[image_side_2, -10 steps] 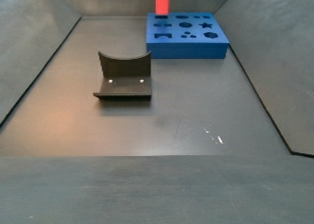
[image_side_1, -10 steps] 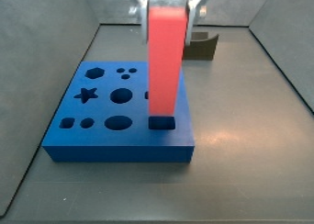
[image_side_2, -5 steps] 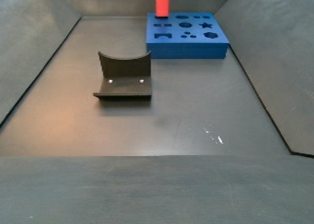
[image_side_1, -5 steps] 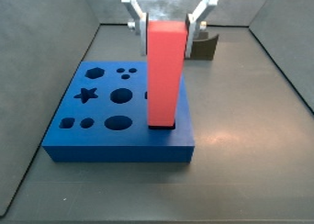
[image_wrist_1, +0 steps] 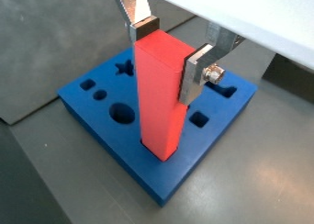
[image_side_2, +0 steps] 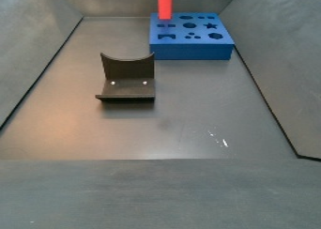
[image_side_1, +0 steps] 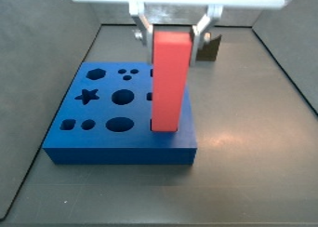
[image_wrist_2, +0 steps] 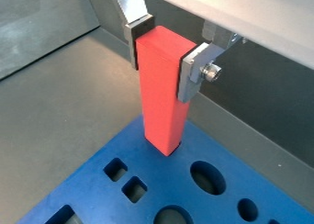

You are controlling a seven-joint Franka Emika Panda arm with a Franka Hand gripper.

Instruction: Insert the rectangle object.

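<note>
The claw (image_wrist_1: 171, 50) points straight down, its fingers (image_wrist_1: 199, 73) clamped shut.

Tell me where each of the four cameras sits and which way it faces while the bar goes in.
Wrist view: above, looking down the rectangle object onto the blue block; shows the gripper and its fingers.
Wrist view: same perch, other angle; gripper on the bar.
Side view: close by the block, facing the fixture; gripper at top.
Side view: far across the floor, fixture nearer, block beyond; no gripper visible.
All four share bar and block.
</note>
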